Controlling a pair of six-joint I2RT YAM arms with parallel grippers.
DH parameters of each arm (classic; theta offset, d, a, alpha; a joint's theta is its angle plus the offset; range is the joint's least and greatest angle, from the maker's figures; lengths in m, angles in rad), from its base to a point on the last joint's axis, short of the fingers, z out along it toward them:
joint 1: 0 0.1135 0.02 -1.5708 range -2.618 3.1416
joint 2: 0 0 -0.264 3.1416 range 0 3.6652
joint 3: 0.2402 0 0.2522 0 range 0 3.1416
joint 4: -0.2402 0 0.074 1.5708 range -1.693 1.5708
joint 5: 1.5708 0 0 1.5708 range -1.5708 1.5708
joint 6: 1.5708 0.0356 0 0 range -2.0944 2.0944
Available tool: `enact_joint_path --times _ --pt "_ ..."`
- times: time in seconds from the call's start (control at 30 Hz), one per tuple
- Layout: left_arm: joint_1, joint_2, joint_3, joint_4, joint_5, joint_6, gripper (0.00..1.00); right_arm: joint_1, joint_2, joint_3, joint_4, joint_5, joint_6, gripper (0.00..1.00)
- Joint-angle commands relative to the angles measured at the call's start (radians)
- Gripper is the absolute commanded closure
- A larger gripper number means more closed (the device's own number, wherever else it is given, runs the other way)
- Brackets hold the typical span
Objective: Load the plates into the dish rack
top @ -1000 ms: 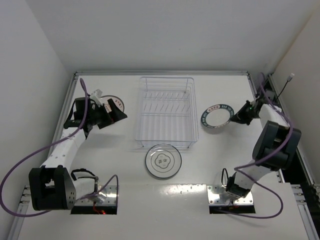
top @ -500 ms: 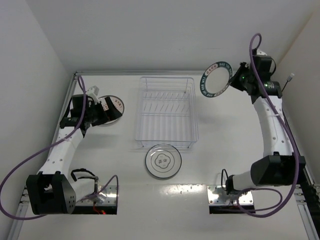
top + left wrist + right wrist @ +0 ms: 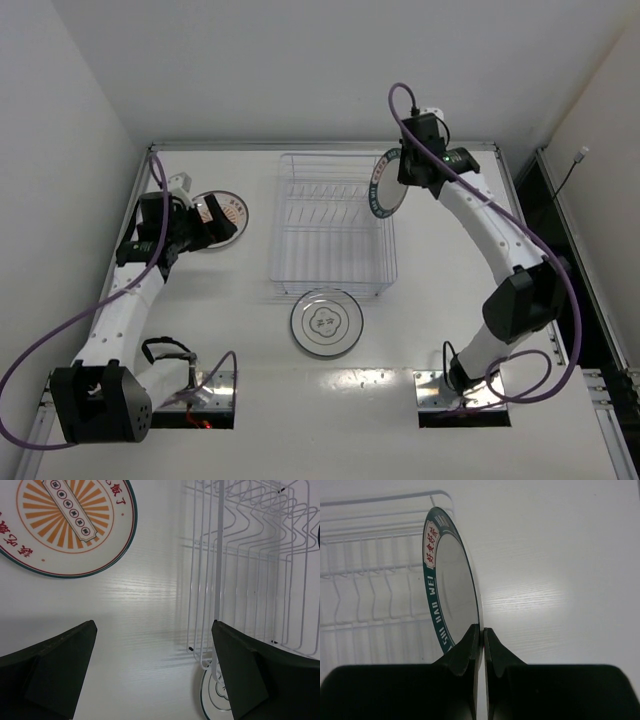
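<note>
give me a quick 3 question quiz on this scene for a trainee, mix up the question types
1. True or false: the right gripper is shut on the teal-rimmed plate, which it holds on edge.
2. Fill in: the left gripper, near the orange-patterned plate, has its jaws ___ with nothing between them.
3. Which plate lies flat on the table just in front of the dish rack's near edge?
A. orange-patterned plate
B. thin-ringed plate
C. teal-rimmed plate

Key: 1 true; 2 open; 3 B
</note>
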Motion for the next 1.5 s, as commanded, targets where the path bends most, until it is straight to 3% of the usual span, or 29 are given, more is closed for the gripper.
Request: enact_joint_path --times 0.0,0.27,0.7,1.0,1.1,1.17,1.23,1.3,1.33,1.43,1.47 --pt "-0.008 -0.044 -0.008 0.013 -0.035 0.010 0.00 0.040 0.014 0.054 0.035 0.185 -0.027 1.00" --pt "-0.017 -0.044 -0.008 0.013 -0.055 0.010 0.00 0.118 0.052 0.088 0.047 0.326 -0.036 1.00" --pt "-0.017 -0.044 -0.008 -0.005 -0.095 0.010 0.00 0.149 0.255 0.211 -0.021 0.346 -0.055 1.00" --pt "-0.017 -0.026 -0.008 -0.016 -0.154 0.001 0.00 0.191 0.316 0.176 0.001 0.328 -0.067 1.00" --pt "-0.017 0.001 -0.008 -0.027 -0.193 -0.008 0.00 0.191 0.289 0.165 0.011 0.282 -0.058 0.87" --pt "-0.017 0.017 0.002 -0.051 -0.263 -0.031 0.00 0.191 0.249 0.156 0.011 0.243 -0.058 0.70" --pt "-0.008 0.029 0.013 -0.070 -0.302 -0.060 0.00 0.191 0.217 0.145 0.023 0.202 -0.058 0.65" --pt "0.007 0.040 0.013 -0.081 -0.334 -0.102 0.00 0.191 0.168 0.145 0.023 0.148 -0.058 0.49" --pt "0.029 0.040 0.022 -0.081 -0.334 -0.149 0.00 0.191 0.151 0.145 0.014 0.134 -0.058 0.35" --pt "0.061 0.052 0.032 -0.093 -0.358 -0.240 0.00 0.191 0.091 0.134 0.003 0.078 -0.058 0.22" --pt "0.072 0.083 0.032 -0.079 -0.331 -0.281 0.00 0.191 0.045 0.121 -0.008 0.064 -0.049 0.00"
